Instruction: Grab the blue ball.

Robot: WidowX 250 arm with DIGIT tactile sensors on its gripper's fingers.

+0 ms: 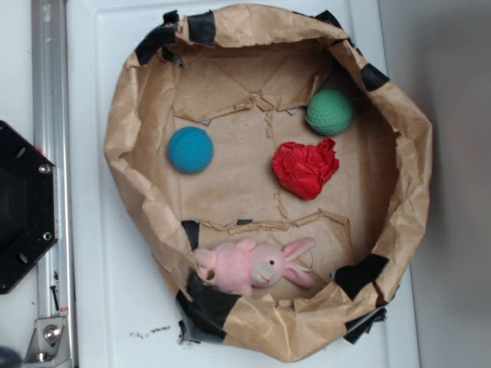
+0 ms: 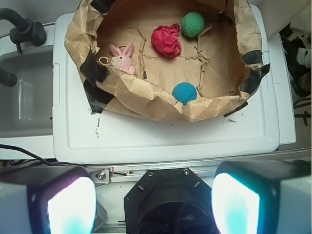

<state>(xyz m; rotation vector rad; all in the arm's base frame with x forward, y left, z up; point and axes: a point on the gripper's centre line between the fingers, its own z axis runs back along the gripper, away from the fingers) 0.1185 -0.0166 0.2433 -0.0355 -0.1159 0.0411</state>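
Blue ball (image 1: 190, 149) lies on the floor of a crumpled brown paper basin (image 1: 403, 153), left of centre in the exterior view; in the wrist view it sits low in the basin, against the near paper wall, lower centre of the upper half of the frame. Nearest the wrist camera, the hand (image 2: 152, 202) fills the bottom edge, its two fingers (image 2: 63, 204) standing wide apart with nothing between them, well short of the basin. Beyond the fingers comes a white table (image 2: 161, 139), then the basin's taped rim. Past the ball, a pink plush rabbit (image 2: 122, 57) rests at the left of the wrist view. Farther in lies a red paper wad (image 2: 166, 40), and just beside it, farthest back, a green ball (image 2: 193, 24).
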